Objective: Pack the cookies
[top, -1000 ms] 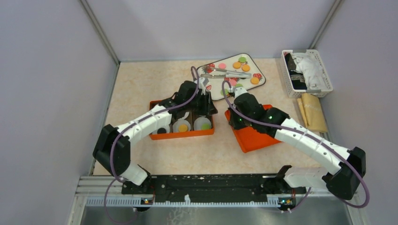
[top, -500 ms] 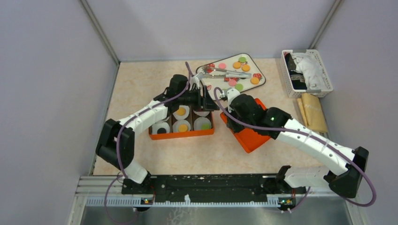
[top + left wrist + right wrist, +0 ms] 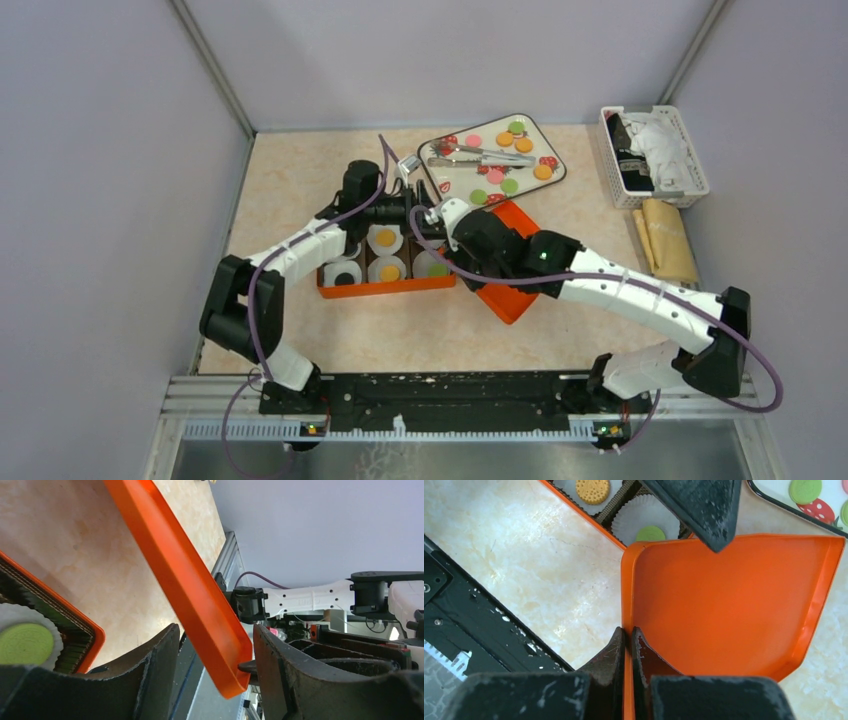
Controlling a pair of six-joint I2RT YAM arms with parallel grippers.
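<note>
Right claw (image 3: 627,632): clenched on the rim of one orange lid (image 3: 724,605), at the right end of one orange box (image 3: 385,289).

Left claw (image 3: 214,630): released, fingers apart, grasping nothing, near the box's far right corner.

Cookies (image 3: 386,238) visible in the box's white paper cups (image 3: 634,520): two orange, one black, one green.

Cookies on the printed tray (image 3: 462,175), farther back on the surface (image 3: 300,180): three orange, three green, two pink, alongside one pair of tongs (image 3: 480,153).

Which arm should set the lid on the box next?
Right. The right gripper is shut on the orange lid at its rim, next to the box; the left gripper is open, gripping nothing.
</note>
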